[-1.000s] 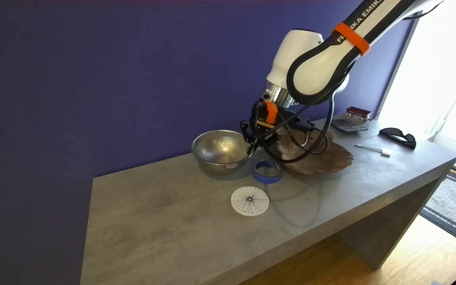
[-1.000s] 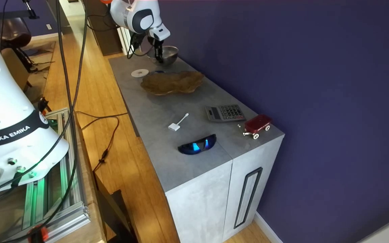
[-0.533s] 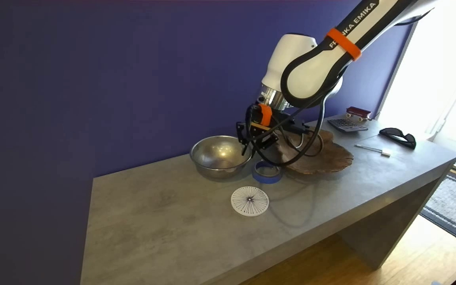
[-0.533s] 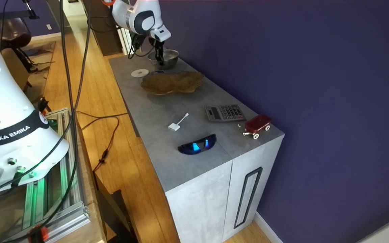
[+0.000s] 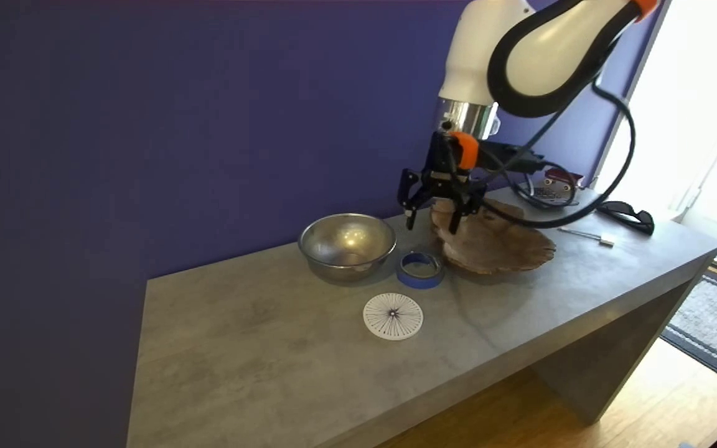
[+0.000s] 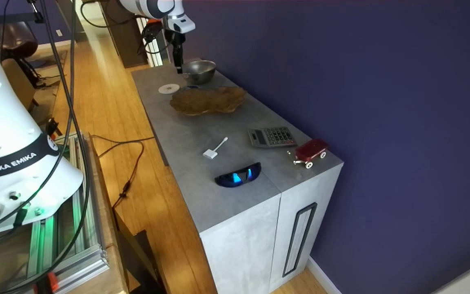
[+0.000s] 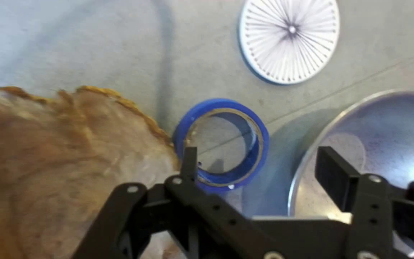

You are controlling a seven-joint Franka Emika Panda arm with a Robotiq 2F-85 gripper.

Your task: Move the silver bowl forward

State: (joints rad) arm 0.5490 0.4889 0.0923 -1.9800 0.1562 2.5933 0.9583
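The silver bowl [image 5: 347, 247] rests upright on the grey countertop against the purple wall, and shows in both exterior views. In the wrist view part of the silver bowl [image 7: 394, 144] fills the right side, cut off by the frame edge. My gripper [image 5: 432, 222] is open above the counter, to the right of the bowl in that exterior view, over the gap towards the wooden dish. Seen from the wrist, one of the fingers [image 7: 336, 176] overlaps the bowl's rim area and the other overlaps the tape roll. Nothing is held between them.
A blue tape roll [image 5: 419, 270] lies between the bowl and the brown wooden dish [image 5: 495, 242]. A white perforated disc [image 5: 393, 316] lies in front. Farther along are a calculator [image 6: 272, 136], a white adapter [image 6: 210, 153], dark sunglasses [image 6: 238, 175] and a red toy wagon [image 6: 311, 150].
A second ago my gripper was shut at the bowl's rim. The bowl came down slightly onto the counter. The jaws have since opened, and the gripper has moved up and away from the bowl.
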